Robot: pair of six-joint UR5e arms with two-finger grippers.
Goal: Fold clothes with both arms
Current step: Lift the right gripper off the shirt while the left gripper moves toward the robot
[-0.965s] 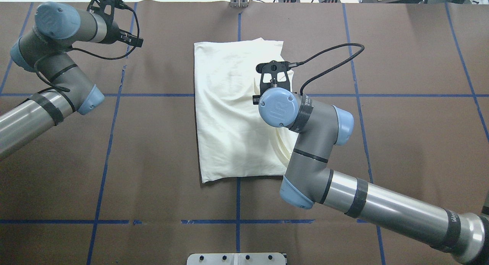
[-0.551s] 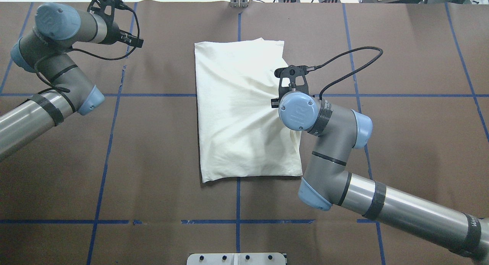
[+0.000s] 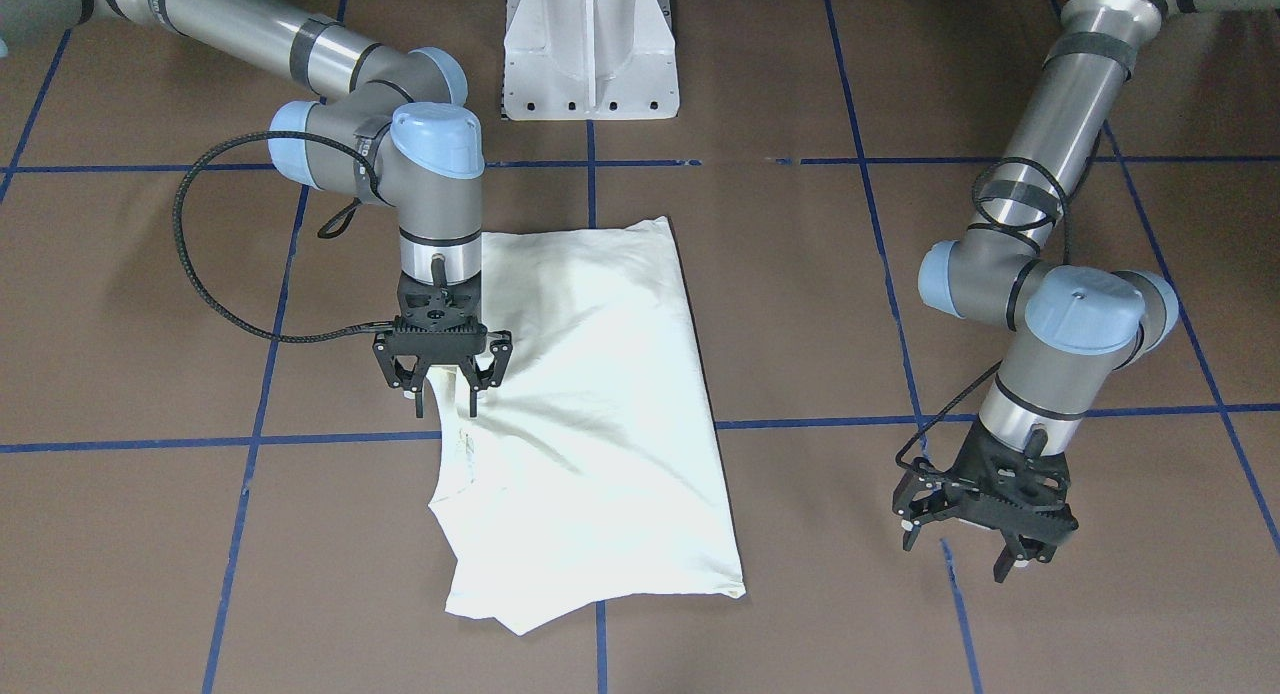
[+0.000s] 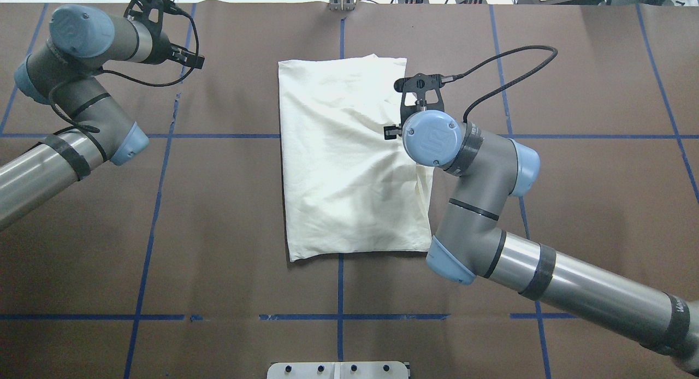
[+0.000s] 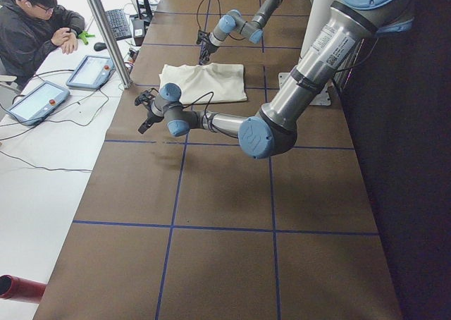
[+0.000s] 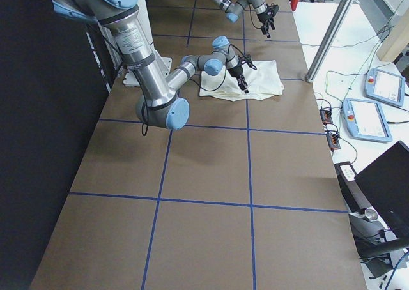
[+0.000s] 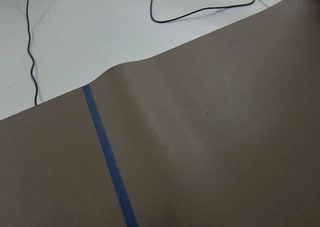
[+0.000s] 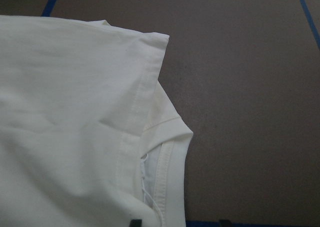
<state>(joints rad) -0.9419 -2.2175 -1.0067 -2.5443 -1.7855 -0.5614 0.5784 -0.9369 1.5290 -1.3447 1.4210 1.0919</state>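
Note:
The cream shirt [image 3: 590,404] lies folded in a rough rectangle at the table's middle, plain side up, with no print showing; it also shows in the overhead view [image 4: 338,160]. My right gripper [image 3: 444,402] points down at the shirt's right edge, jaws partly apart, the edge between the fingertips. In the overhead view it is hidden under its wrist. The right wrist view shows the hem and ribbed collar [image 8: 167,187] lying on the brown table. My left gripper [image 3: 957,559] is open and empty, low over bare table far to the shirt's left.
The white pedestal base [image 3: 590,64] stands on my side of the shirt. Blue tape lines cross the brown table cover [image 4: 218,204]. The left wrist view shows the table's far edge [image 7: 125,67] with cables beyond. An operator [image 5: 35,24] sits past that edge with tablets.
My right arm moved from over the shirt's middle to its right edge, drawing the top layer outward, then shifted a little farther from the robot. The shirt lies flatter. The left arm stayed put.

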